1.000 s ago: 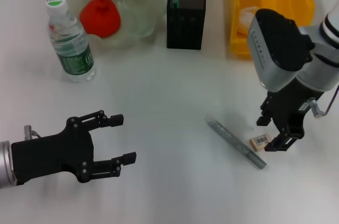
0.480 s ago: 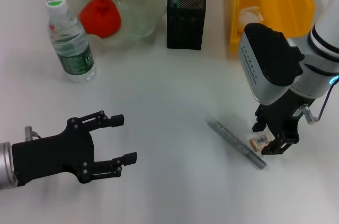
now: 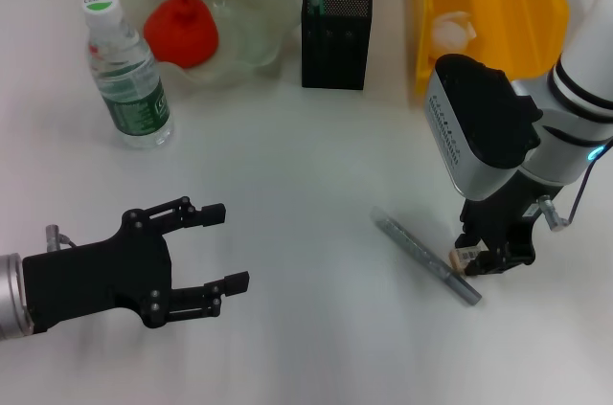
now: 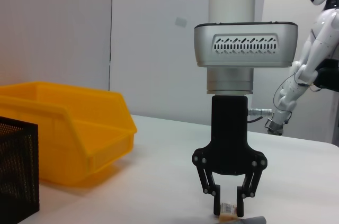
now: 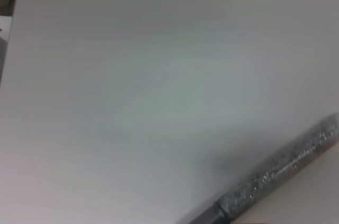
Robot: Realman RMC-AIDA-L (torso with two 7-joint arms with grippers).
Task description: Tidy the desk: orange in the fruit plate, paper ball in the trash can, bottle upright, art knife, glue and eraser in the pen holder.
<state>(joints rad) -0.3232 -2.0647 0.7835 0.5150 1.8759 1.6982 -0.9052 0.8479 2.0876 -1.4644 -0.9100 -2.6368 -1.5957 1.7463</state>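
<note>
My right gripper (image 4: pixel 228 208) straddles the eraser (image 4: pixel 229 215), fingers not yet clenched; the knife (image 3: pixel 425 257) beside them could get nudged. Left gripper (image 3: pixel 222 248) idles open.

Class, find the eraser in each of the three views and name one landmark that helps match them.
Head view: eraser under the right pincer.
Left wrist view: eraser between that pincer's fingertips.
Right wrist view: not in it.
Shared landmark: grey art knife beside it.

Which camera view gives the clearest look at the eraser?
The left wrist view: the eraser sits side-on between the right end effector's fingers. The head view shows the eraser partly hidden; the right wrist view misses it.
</note>
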